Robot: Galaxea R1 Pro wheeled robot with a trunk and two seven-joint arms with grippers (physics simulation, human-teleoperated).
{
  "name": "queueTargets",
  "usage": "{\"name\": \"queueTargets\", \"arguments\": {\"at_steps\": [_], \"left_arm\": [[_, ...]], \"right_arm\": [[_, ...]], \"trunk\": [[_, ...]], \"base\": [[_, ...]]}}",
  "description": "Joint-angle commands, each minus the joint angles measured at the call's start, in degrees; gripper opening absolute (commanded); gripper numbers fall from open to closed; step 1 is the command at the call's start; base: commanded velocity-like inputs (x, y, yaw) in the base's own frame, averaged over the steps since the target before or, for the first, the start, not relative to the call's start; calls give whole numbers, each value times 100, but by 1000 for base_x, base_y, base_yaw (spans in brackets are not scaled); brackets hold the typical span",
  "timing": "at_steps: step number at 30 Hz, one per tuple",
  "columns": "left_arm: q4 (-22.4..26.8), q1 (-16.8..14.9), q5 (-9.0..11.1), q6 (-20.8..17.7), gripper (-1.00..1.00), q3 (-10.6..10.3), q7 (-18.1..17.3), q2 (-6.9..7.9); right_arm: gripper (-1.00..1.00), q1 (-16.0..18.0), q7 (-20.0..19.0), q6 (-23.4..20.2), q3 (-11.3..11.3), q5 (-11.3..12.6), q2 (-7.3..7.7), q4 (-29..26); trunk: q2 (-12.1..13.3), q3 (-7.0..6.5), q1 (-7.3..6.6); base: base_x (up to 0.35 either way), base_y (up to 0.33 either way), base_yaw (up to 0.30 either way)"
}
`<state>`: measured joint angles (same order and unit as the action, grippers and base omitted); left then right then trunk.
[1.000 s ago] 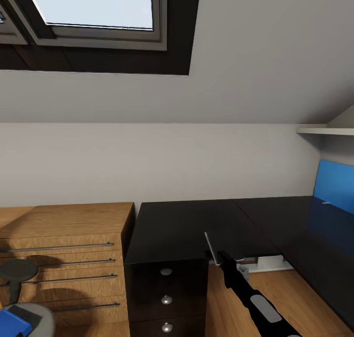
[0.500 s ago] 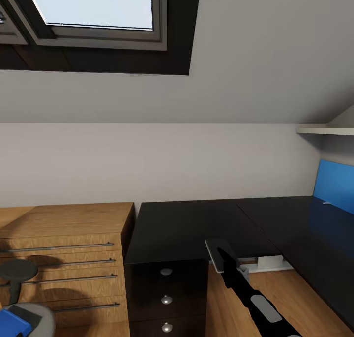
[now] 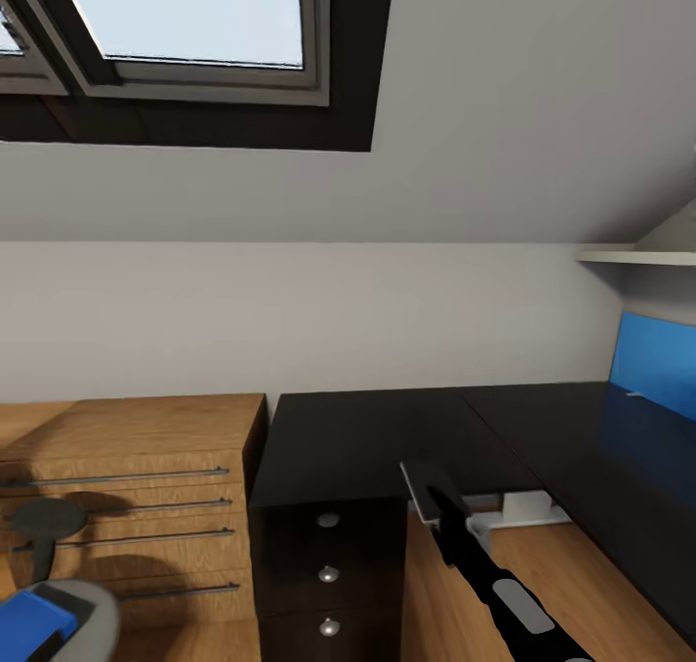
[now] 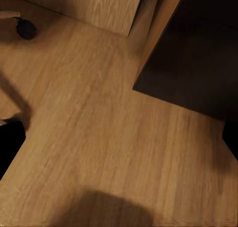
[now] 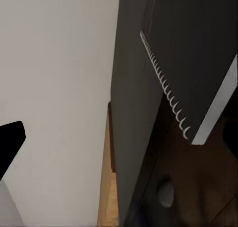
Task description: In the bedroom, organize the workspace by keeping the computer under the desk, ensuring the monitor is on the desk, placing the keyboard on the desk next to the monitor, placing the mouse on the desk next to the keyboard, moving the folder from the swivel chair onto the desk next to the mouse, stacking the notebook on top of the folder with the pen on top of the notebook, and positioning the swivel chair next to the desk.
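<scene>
**Notebook's set down, but the folder isn't on the desk yet**

So the right gripper [image 3: 435, 496] has let go of the notebook [image 3: 422, 486], a small spiral-bound pad, leaving it on the front edge of the desk [image 3: 387, 435], just right of the drawer unit [image 3: 329, 575]. Can't tell what the left gripper is doing; its camera just looks down at the wooden floor [image 4: 99, 137].

The blue folder [image 3: 34, 623] is sitting on the swivel chair [image 3: 82, 618], well off to the left of the desk, in front of the wooden cabinet [image 3: 126, 478]. My guess: it's just put the notebook down. The stack needs the folder underneath, so next it fetches the folder.
</scene>
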<state>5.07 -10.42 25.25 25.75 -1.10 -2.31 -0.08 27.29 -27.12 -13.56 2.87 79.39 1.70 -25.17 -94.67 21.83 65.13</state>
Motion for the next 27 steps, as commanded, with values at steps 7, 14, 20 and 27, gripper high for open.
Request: {"name": "queueTargets", "arguments": {"at_steps": [7,14,20,27], "left_arm": [[-6,-4,50,18,100,-13,-24,-1],[-6,-3,50,18,100,-13,-24,-1],[-6,-4,50,18,100,-13,-24,-1],[-6,-4,50,18,100,-13,-24,-1]], "right_arm": [[100,4,-13,-15,30,58,6,4],[100,4,-13,-15,30,51,5,9],[100,4,-13,-15,36,50,1,9],[100,4,-13,-7,38,50,-1,9]], "trunk": [[-4,7,-4],[-4,7,-4],[-4,7,-4],[-4,7,-4]], "base": [[-261,0,0],[-147,0,0],[-203,0,0],[-222,0,0]]}}
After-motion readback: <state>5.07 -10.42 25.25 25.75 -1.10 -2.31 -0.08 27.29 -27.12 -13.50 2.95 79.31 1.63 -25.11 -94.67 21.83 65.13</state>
